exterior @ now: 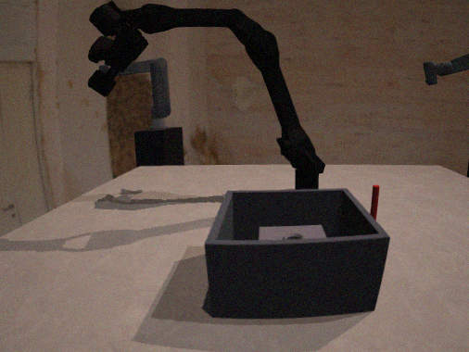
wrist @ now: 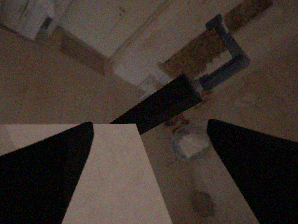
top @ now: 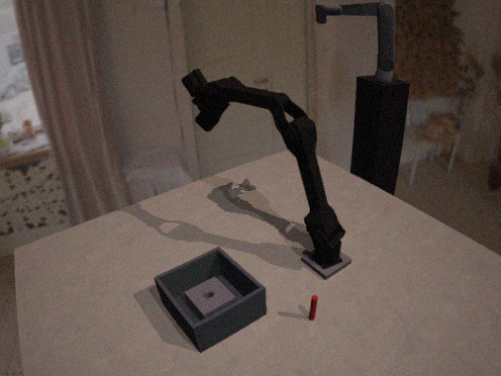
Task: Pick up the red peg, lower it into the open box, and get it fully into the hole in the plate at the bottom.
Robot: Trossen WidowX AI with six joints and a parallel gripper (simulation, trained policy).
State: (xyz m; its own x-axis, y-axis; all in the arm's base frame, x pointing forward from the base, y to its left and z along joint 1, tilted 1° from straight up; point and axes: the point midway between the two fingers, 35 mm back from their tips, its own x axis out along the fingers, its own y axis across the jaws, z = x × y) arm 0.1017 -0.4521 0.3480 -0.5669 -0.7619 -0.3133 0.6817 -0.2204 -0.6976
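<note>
Box (top: 233, 317) (exterior: 297, 278): open-topped, well in from the left desk (top: 396, 327) (exterior: 93, 287) (wrist: 120, 180) corner.
Red peg (top: 313, 308) (exterior: 374, 202): upright, between box and right edge; probably light, stiff—easily toppled.
Grasp: upper shaft, squarely.
Hand (top: 199, 111) (exterior: 97, 66) (wrist: 151, 126): raised, wide open—nothing between fingers.

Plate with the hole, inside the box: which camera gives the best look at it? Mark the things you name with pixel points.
The top view: it shows nearly the whole top face of the plate (top: 197, 296) (exterior: 270, 232), hole included. In the exterior view, the front wall of the box (top: 233, 324) (exterior: 297, 278) cuts off its near part. The wrist view misses it.
</note>
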